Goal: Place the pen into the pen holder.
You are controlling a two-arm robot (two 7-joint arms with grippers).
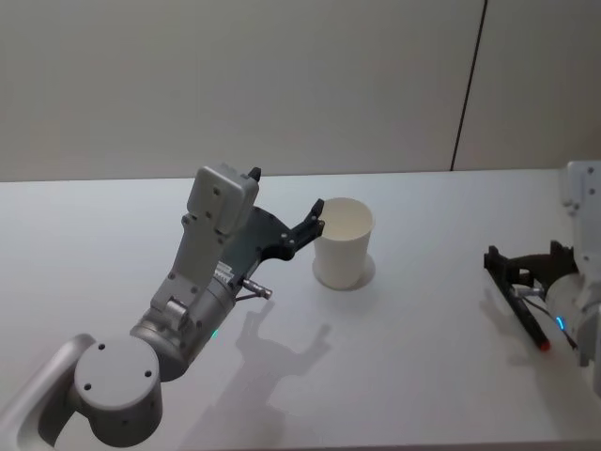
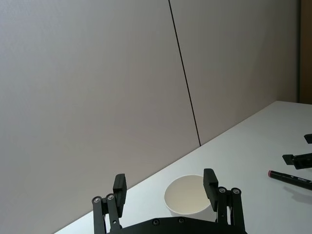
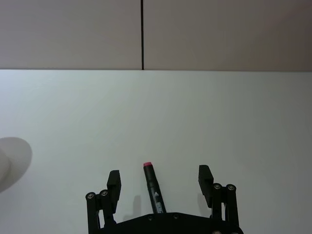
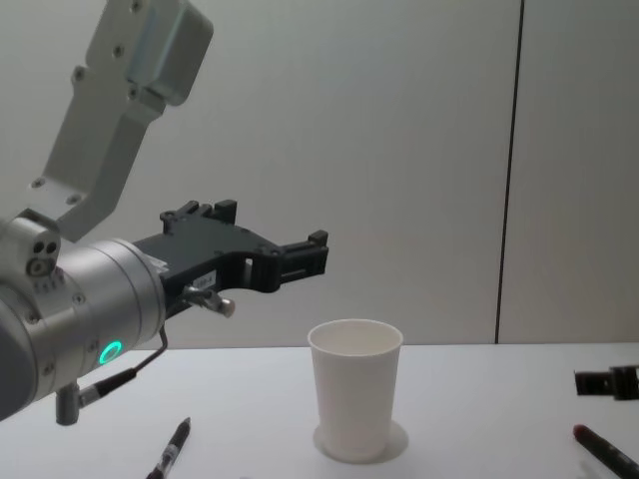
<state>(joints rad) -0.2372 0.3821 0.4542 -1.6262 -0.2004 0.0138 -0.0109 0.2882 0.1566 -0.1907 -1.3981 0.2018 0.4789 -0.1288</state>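
The pen (image 3: 154, 192), its print unreadable, lies on open tabletop (image 1: 423, 366) between the spread right claw (image 3: 159, 172), well apart from the unmarked pen holder (image 1: 343, 246), near whose rim hovers the spread left claw (image 2: 165, 176).

Pen holder (image 1: 343, 242): plain white. Pen (image 3: 154, 190): black barrel, pinkish-red tip. Table (image 1: 423, 366): white. Left gripper (image 2: 165, 179) and right gripper (image 3: 159, 173): both black.
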